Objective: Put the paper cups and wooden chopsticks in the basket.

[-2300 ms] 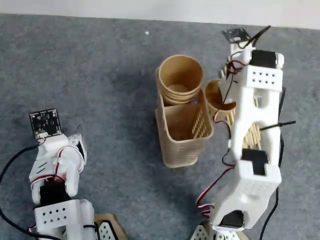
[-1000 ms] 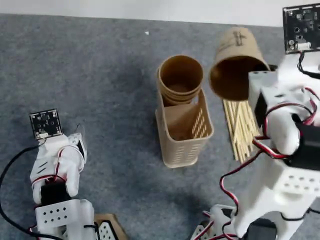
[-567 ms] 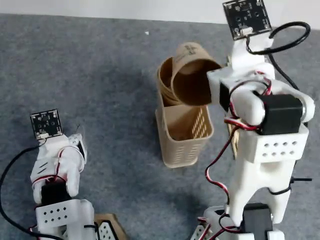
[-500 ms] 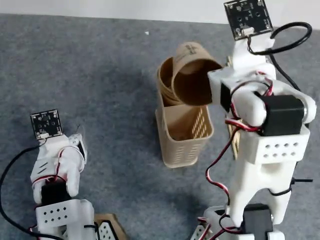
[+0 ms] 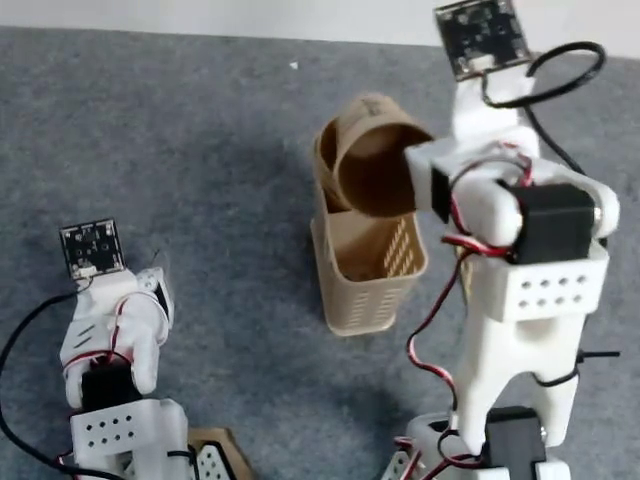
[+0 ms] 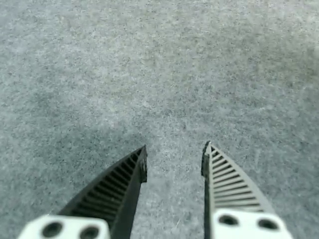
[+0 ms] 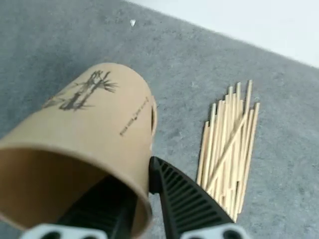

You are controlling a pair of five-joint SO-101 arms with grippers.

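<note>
One paper cup, pinched at its rim by the right pincer, hangs tilted at upper centre over the stacked cups in the basket. Next, I judge, it needs righting and nesting. The left pincer sits spread, lower left.

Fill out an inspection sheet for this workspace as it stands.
Surface: grey carpet-like cover, flat.
Job's things: basket upright, near compartment empty; stacked paper cups at its far end; one paper cup held tilted above them; wooden chopsticks bundled on the surface, outside the basket.
Clutter: one small white speck.
Pincers: left pincer open over bare surface; right pincer shut on the held cup's rim.
Cables: red, white and black wires along the right arm; black cable at the left arm.
Surroundings: pale strip beyond the far edge.
</note>
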